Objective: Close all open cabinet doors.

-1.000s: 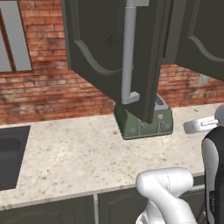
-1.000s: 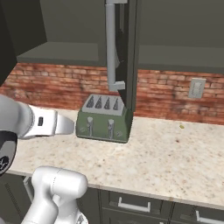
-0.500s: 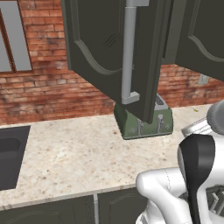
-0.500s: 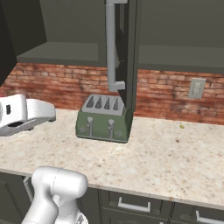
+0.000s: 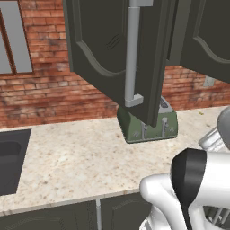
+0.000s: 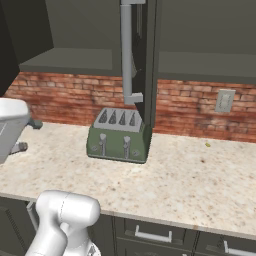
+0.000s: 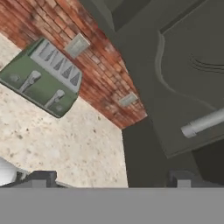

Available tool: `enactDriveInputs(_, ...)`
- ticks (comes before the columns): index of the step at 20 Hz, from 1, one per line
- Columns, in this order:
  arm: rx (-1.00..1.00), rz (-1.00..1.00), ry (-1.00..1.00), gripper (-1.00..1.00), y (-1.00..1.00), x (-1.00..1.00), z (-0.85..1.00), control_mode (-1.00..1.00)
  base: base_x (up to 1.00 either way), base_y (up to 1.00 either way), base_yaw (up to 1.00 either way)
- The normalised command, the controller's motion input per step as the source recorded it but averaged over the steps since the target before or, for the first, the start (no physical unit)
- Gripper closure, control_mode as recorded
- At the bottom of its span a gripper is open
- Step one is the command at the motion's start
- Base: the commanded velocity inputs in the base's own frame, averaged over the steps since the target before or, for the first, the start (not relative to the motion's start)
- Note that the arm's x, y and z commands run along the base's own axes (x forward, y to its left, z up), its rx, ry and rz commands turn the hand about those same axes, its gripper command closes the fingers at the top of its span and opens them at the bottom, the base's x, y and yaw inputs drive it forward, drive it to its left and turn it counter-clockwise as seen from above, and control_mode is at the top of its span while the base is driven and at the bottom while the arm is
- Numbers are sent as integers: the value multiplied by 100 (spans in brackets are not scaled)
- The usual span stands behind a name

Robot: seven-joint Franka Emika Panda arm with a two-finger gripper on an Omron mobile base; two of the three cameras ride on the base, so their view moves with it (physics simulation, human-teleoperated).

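One cabinet door [image 5: 108, 49] stands wide open over the counter, its long grey bar handle [image 5: 133, 54] facing me. The right base view catches this door [image 6: 149, 60] edge-on above the toaster, handle [image 6: 127, 50] to its left, with the bare cabinet shelf [image 6: 75, 62] behind. Another cabinet door [image 5: 204, 31] hangs at the upper right. In the hand view a cabinet door [image 7: 192, 74] with its handle [image 7: 203, 122] sits at the right, some way ahead of my gripper [image 7: 113, 179]. The gripper is open, its fingertips [image 7: 41, 178] far apart with nothing between them.
A green four-slot toaster [image 6: 118, 135] stands on the speckled counter [image 6: 200, 180] against the brick wall, under the open door. A dark sink [image 5: 9, 161] lies at the left. A wall outlet [image 6: 224, 101] is to the right. Drawers [image 6: 150, 235] run below the counter.
My arm has swung: its hand drew back to the right base view's left edge and its elbow moved left in the lower right of the left base view. The doors have not moved.
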Motion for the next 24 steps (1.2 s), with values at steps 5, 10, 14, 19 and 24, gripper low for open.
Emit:
enactDriveInputs(5, -35, 0, 4, -100, 37, -35, 9, -100, 0, 0, 0)
enactDriveInputs(10, -33, 2, 3, -100, 70, -20, 0, -100, 0, 0, 0)
enactDriveInputs(14, -30, 1, 6, -100, 82, -7, 0, -100, 0, 0, 0)
enactDriveInputs(19, -28, 0, 10, -100, 87, 0, 0, -100, 0, 0, 0)
enactDriveInputs(24, -25, 0, 10, -100, 89, 3, 0, -100, 0, 0, 0)
